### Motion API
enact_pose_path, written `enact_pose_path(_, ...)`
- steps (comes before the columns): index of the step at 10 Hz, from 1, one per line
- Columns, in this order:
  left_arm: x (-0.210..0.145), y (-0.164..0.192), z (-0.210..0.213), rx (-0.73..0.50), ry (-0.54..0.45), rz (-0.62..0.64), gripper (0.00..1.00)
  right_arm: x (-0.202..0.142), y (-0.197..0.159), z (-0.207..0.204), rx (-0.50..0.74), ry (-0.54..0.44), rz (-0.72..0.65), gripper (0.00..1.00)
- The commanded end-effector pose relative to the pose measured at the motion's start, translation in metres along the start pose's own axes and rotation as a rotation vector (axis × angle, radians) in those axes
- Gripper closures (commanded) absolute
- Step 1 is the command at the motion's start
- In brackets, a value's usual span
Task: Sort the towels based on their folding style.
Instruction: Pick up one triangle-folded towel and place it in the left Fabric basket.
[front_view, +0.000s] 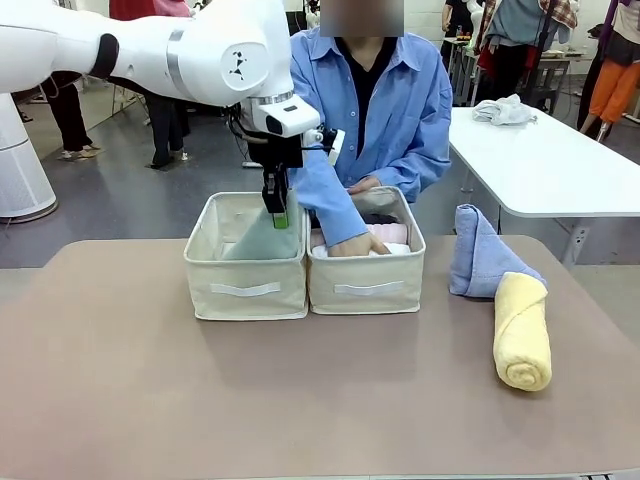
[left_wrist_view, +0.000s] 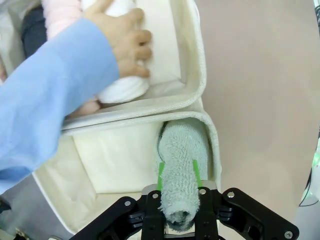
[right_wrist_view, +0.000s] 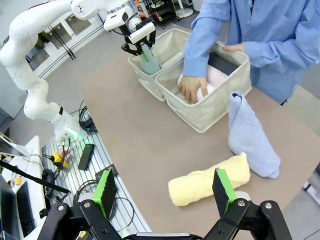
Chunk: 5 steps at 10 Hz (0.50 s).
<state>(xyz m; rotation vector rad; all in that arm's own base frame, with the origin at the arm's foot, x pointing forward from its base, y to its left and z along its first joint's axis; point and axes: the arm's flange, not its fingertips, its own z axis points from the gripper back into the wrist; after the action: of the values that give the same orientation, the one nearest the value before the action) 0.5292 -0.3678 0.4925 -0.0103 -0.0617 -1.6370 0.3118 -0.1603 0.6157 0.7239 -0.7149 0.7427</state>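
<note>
While your left gripper (front_view: 280, 214) clamps the green towel (left_wrist_view: 181, 150) inside the left bin (front_view: 245, 290), it could tip against the wall on release; your right gripper (right_wrist_view: 165, 192) hangs open. Mind the person's hand (front_view: 358, 243) alongside.

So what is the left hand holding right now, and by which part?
The left hand is shut on the pale green terry towel cone, pinching its narrow upper end; the wide end hangs inside the left beige fabric bin.

The table (front_view: 120, 380) bore two touching beige bins (front_view: 246, 288); a blue cone (front_view: 478, 255) stood apart. A yellow roll (front_view: 522, 335) lay beside it.
</note>
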Motion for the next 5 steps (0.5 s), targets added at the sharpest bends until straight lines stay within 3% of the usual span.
enact_pose_path(1,0.0003,-0.0066,-0.0114,-0.016,0.022,0.016,0.81,-0.0005,-0.0004,-0.0011,0.01,-0.013,0.01,0.0)
enact_pose_path(4,-0.0014,-0.0077,-0.0131,0.001,0.024,0.014,0.81,-0.0005,-0.0004,-0.0011,0.01,-0.013,0.01,0.0)
enact_pose_path(5,-0.0017,-0.0075,-0.0132,-0.001,0.024,0.014,0.67,-0.0005,-0.0004,-0.0011,0.01,-0.013,0.01,0.0)
